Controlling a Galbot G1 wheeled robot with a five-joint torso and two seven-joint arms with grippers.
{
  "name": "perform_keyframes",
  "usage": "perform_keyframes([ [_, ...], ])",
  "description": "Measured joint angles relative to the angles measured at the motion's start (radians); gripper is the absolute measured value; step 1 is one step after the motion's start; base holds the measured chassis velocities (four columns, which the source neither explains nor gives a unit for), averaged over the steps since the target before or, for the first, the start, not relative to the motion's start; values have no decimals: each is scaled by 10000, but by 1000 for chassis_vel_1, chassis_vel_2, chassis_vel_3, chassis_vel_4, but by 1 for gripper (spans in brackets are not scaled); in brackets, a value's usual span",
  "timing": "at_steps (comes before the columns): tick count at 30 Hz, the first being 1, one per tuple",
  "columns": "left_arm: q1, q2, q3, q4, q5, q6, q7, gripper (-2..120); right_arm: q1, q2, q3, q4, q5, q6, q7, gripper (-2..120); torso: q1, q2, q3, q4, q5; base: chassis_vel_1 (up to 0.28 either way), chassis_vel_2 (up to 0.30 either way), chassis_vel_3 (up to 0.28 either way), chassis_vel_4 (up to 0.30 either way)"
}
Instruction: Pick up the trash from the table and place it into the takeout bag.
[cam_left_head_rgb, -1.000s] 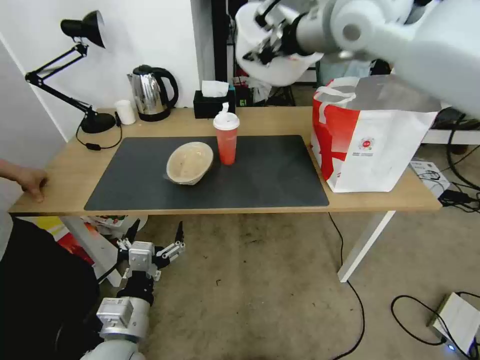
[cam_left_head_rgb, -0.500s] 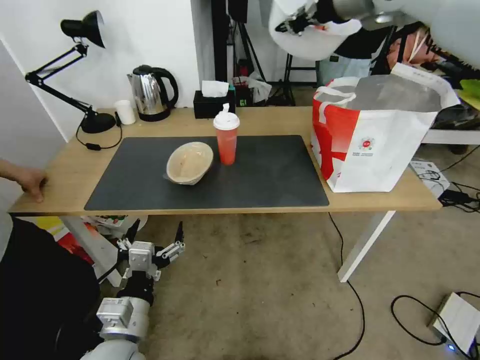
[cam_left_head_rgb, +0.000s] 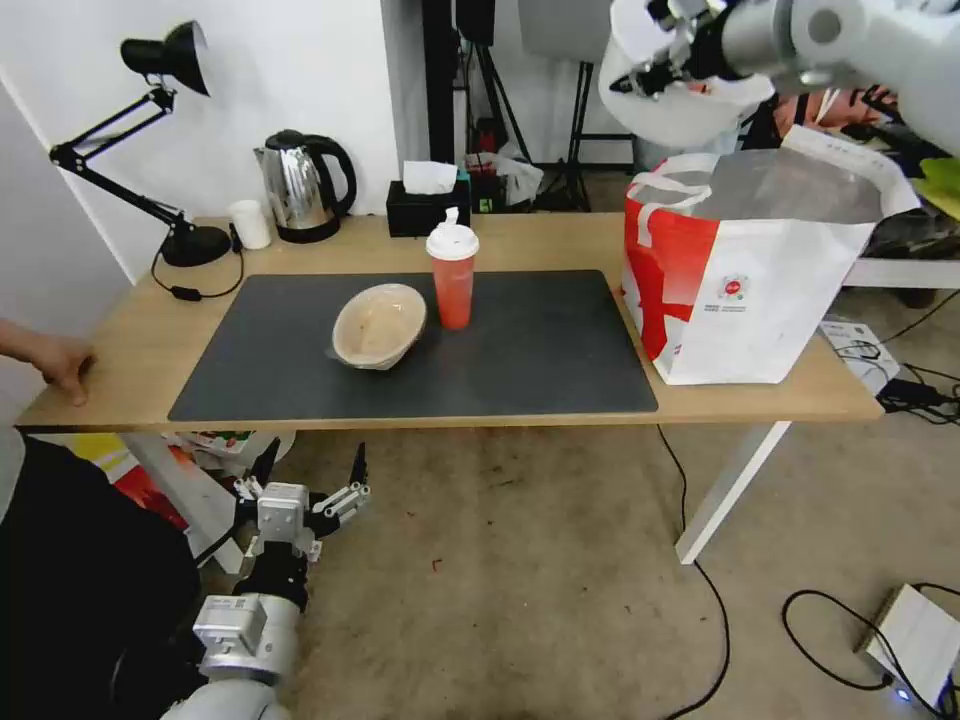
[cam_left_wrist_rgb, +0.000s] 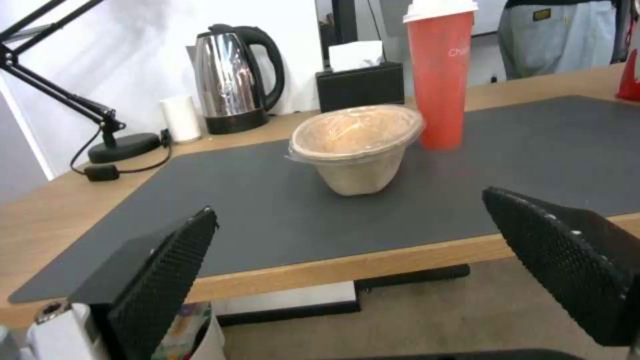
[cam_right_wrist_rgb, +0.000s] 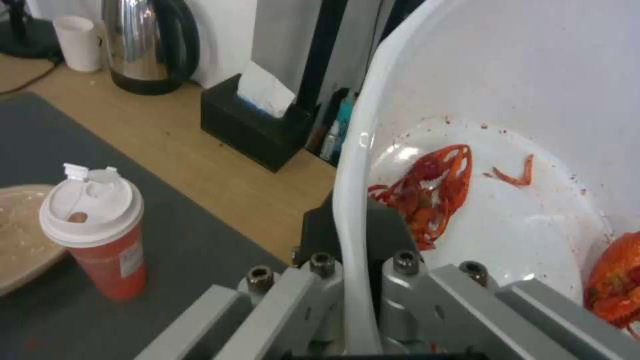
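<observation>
White bowl (cam_left_head_rgb: 680, 100): held tilted at the upper right of the head view, above the near rim of the takeout bag; red crayfish shells (cam_right_wrist_rgb: 427, 195) lie inside it.
Right gripper (cam_left_head_rgb: 668, 55): fingers clamped on the bowl's rim, one on each side of the wall.
Takeout bag (cam_left_head_rgb: 745, 290): stands open at the right end of the table (cam_left_head_rgb: 120, 370), silver lining showing, red panel facing the mat.
Red cup (cam_left_head_rgb: 453, 275): upright at the centre of the dark mat (cam_left_head_rgb: 540, 350), white lid on.
Paper bowl (cam_left_head_rgb: 379, 325): upright on its base, just left of the cup.
Left gripper (cam_left_head_rgb: 310, 478): low at the lower left, below the table edge, fingers spread apart and empty.
</observation>
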Motion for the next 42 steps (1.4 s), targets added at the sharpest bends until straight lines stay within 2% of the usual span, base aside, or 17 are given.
perform_keyframes([
  [6, 0, 0, 0, 0, 0, 0, 0, 100, -1149, -151, 1153, 16, 43, -1, 138, 0, 0, 0, 0, 0, 1, 0, 0, 0, 0],
  [8, 0, 0, 0, 0, 0, 0, 0, 100, -2018, -202, 1937, -6, 104, -1, 248, 0, 0, 0, 0, 1, 2, 0, 0, 0, 0],
  [10, 0, 0, -1, 0, 0, 0, 0, 100, -2203, -213, 2106, -19, 111, -1, 271, 0, 0, 0, 0, 2, 1, 0, 0, 0, 0],
  [18, 0, 0, 0, 0, 0, 0, 0, 100, -4173, -358, 4327, -196, 298, -1, 467, 0, 1, 1, 0, 1, 0, 0, 0, 0, 0],
  [31, 0, 0, 0, 0, 0, 0, 0, 100, -5397, -502, 5865, -521, 357, 2, 439, 0, 0, 3, 0, 1, -2, 0, 0, 0, 0],
  [42, 0, 0, 0, 0, 0, 0, 0, 100, -6296, -569, 6314, -392, 335, 6, 542, 0, 0, 3, 0, 0, 0, 0, 0, 0, 0],
])
